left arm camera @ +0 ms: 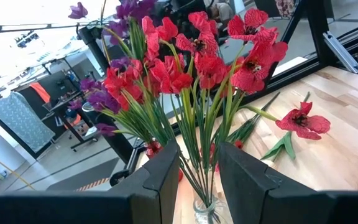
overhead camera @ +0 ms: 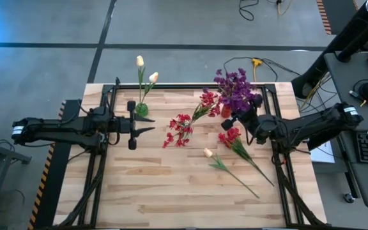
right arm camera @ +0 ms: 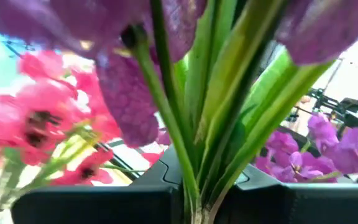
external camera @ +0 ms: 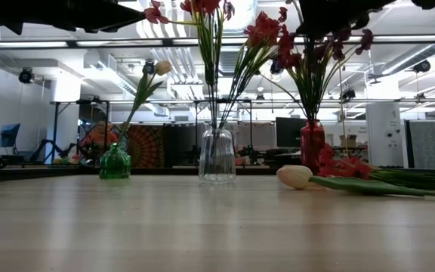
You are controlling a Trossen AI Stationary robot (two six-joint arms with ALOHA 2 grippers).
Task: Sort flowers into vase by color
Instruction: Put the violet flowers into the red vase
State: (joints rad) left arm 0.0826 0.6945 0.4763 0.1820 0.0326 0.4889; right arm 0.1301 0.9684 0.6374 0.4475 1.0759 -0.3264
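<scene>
**Fingers pinch purple stems above the red vase**

Fingers [right arm camera: 135,193] of the right gripper [overhead camera: 245,119] press tight on a bunch of green stems topped with purple blossoms [overhead camera: 237,89], held over the red vase [external camera: 313,146] at the table's far right. Nearest the low camera, a cream tulip [external camera: 294,176] and a loose red flower [overhead camera: 234,138] lie flat on the wooden table [overhead camera: 171,185], stems pointing toward the right front. Mid-table, the clear vase [external camera: 217,155] carries red blossoms [overhead camera: 183,128]. The left gripper [overhead camera: 151,125] hovers just beside those red blooms, its fingers narrowly parted with nothing between them. Farther back on the left, the green vase [external camera: 115,162] holds two cream tulip buds [overhead camera: 145,70]. No lettering or labels can be read anywhere.
</scene>
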